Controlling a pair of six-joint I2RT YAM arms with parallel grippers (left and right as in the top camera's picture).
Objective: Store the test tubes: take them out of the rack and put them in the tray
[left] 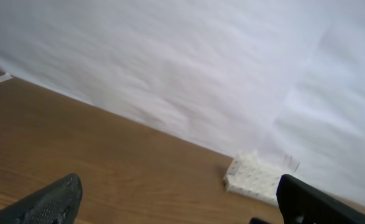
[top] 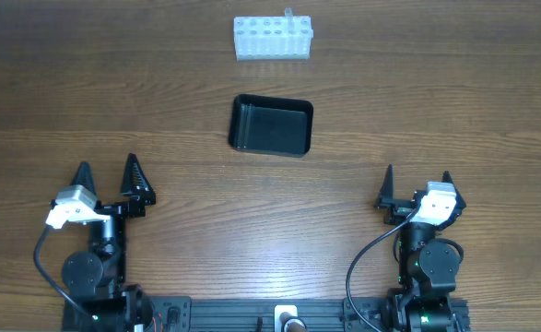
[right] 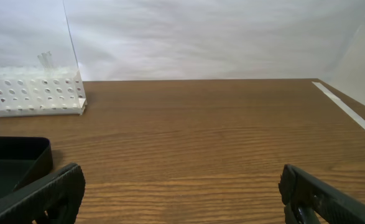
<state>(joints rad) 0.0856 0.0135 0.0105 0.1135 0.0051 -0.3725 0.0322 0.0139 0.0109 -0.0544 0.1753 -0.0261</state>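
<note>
Top view showed us the left tool point(top: 108, 169) low at the left of the wooden surface point(top: 159, 92). Its two black fingers were spread wide, gripping nothing and well apart from the task's things. The right tool point(top: 418, 177) stood low at the right, released just as widely and holding nothing. In the left wrist view we saw that tool's fingers point(left: 51, 202) far apart with bare wood between them. In the right wrist view the fingers point(right: 45, 196) gaped the same way.

The rack point(top: 272, 39) was white, a long block pierced with rows of round holes. It stood at the far middle of the surface, close to a white backdrop point(right: 219, 37). A clear test tube point(top: 288, 14) rose upright from it, toward its right end as the top view gave it. We could not tell whether more than one tube stood there.

The tray point(top: 272, 126) was black and rectangular, with rounded corners and low walls, open side up. It lay between the rack and the two arms, near the rack but not touching it. A pale strip of tape point(right: 350, 112) ran along the wood at the right.
</note>
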